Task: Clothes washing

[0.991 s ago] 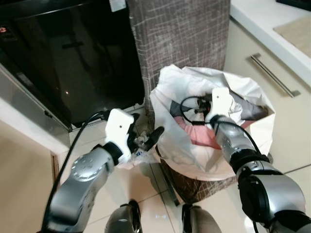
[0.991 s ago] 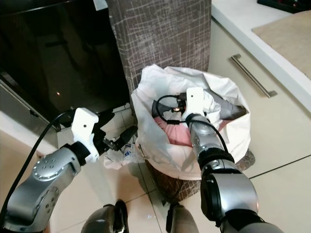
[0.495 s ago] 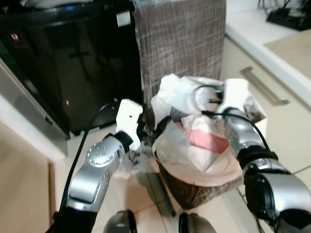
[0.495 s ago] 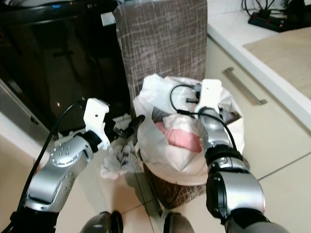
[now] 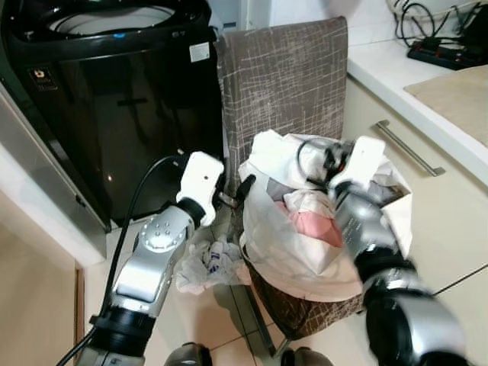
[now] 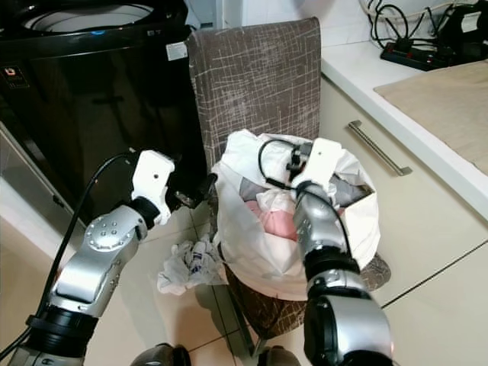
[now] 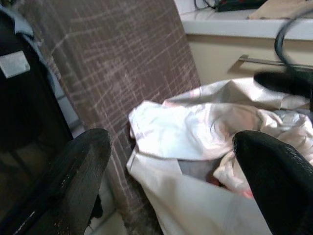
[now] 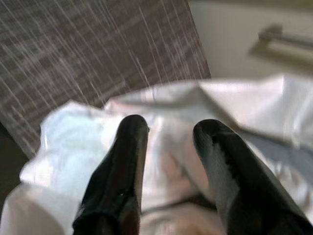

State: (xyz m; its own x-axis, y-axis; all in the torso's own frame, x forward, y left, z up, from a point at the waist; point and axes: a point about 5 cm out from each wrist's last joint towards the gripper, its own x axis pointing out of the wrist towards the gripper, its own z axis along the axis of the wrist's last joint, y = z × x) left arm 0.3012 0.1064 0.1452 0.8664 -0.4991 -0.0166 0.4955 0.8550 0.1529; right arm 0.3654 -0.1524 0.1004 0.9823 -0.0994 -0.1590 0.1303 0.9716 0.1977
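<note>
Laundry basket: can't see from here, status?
Left gripper open beside basket. Right gripper open over clothes, nothing held. Rag on floor.

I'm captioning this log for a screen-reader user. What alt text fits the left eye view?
Both end effectors reach toward a laundry basket lined with a white bag of pink and white clothes: the right end effector above the clothes, the open left end effector beside the bag. A black washing machine stands behind.
</note>
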